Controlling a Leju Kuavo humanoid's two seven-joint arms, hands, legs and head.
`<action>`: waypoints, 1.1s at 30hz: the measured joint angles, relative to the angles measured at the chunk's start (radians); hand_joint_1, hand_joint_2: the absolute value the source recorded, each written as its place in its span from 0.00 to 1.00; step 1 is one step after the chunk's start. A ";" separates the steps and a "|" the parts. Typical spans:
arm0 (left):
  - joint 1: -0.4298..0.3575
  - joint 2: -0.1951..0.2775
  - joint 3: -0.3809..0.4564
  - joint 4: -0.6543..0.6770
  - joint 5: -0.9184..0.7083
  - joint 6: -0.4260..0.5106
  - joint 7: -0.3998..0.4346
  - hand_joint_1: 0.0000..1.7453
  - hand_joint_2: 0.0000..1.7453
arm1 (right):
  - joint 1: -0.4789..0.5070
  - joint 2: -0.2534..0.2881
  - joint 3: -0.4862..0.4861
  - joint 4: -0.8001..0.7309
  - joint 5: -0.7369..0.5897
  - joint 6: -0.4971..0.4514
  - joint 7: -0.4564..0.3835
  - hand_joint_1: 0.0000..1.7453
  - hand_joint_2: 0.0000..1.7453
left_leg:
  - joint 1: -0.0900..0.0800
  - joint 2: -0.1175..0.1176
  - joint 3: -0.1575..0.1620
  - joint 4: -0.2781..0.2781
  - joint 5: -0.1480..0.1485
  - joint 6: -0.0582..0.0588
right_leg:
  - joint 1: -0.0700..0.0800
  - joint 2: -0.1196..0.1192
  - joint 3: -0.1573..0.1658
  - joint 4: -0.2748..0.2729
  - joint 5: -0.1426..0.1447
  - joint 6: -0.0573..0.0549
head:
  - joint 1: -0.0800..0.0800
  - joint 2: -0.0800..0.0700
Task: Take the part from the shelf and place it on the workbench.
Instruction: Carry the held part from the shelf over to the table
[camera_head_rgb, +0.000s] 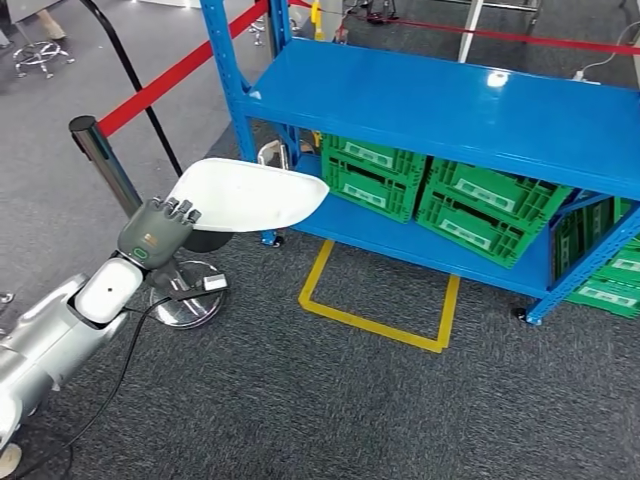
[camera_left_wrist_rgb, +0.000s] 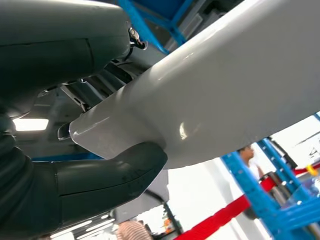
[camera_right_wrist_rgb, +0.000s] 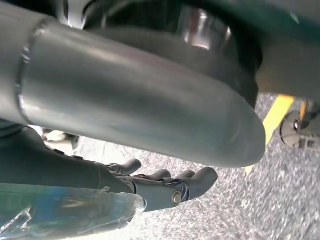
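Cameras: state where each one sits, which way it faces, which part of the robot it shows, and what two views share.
Head view: high on the body, facing forward and down at the blue shelf and grey carpet; the left hand holds the white part.
Left wrist view: behind the left hand, looking along the white part's underside; the thick thumb presses beneath it.
Right wrist view: behind the right hand, facing the carpet; dark fingers extended, a grey tube-like form above.
Shared: head and left wrist views both show the white part and blue shelf.

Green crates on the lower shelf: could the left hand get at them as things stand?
Probably not. The left hand grips the white part, so it is occupied, and the green crates sit under the blue shelf's upper deck.
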 joint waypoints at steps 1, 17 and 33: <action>0.003 0.000 0.000 0.000 0.000 0.000 0.000 1.00 1.00 | 0.000 0.000 0.000 0.000 0.000 0.000 0.000 0.00 0.00 | 0.001 0.003 -0.013 0.029 -0.001 -0.002 | 0.000 -0.012 0.000 0.000 0.000 0.000 | 0.000 0.000; 0.009 0.012 0.005 -0.011 0.000 0.000 0.000 1.00 1.00 | 0.002 0.002 0.001 -0.002 0.000 0.001 -0.001 0.00 0.00 | -0.003 -0.025 0.099 -0.249 0.151 0.057 | 0.006 0.015 -0.138 0.312 -0.144 0.039 | 0.008 0.000; 0.010 0.015 0.014 -0.037 0.000 -0.021 -0.030 1.00 1.00 | 0.001 0.004 0.001 -0.003 -0.002 0.007 0.007 0.00 0.00 | -0.002 0.010 -0.034 0.019 0.048 0.005 | 0.000 -0.028 -0.010 0.031 -0.019 0.000 | -0.008 0.000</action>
